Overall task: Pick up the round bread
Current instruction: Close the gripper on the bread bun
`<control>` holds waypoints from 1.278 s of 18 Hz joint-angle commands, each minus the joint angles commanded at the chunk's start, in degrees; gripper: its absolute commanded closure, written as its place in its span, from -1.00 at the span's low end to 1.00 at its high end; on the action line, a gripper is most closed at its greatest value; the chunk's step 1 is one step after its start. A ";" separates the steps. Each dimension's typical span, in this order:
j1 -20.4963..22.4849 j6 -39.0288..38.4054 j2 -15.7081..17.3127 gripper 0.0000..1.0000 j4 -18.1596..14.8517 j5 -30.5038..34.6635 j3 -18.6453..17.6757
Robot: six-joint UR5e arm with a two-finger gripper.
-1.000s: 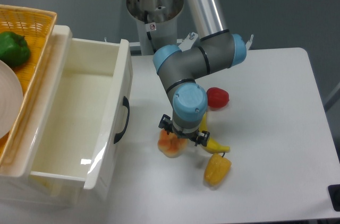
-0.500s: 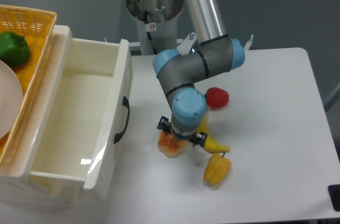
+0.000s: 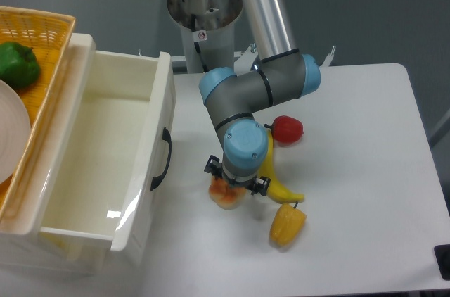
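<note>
Camera: round bread sits directly under gripper (jaw state hidden).

A robotics lab: a grey-and-blue jointed robot arm rises from a metal pedestal at the back of a plain white desk; glossy plastic toy food, a yellow banana and a red pepper-like piece, lies on it; a bare grey wall stands behind.

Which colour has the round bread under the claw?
Orange-pink with pale cream base, round bread, seen in the fixed camera view.
</note>
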 joint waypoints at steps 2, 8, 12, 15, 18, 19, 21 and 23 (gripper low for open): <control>0.00 0.00 -0.09 -1.00 0.00 0.00 0.00; -0.53 -0.09 -0.70 -1.00 0.00 0.09 0.00; -0.53 -0.18 -0.70 -0.84 0.00 0.18 0.00; -0.44 -0.26 -0.70 -0.36 0.00 0.09 0.09; -0.44 -0.26 -0.70 0.01 0.00 0.18 0.18; -0.44 -0.26 -0.70 0.19 0.00 0.18 0.18; -0.44 -0.26 -0.70 0.55 -0.09 0.18 0.18; -0.44 -0.26 -0.62 0.81 -0.09 0.18 0.26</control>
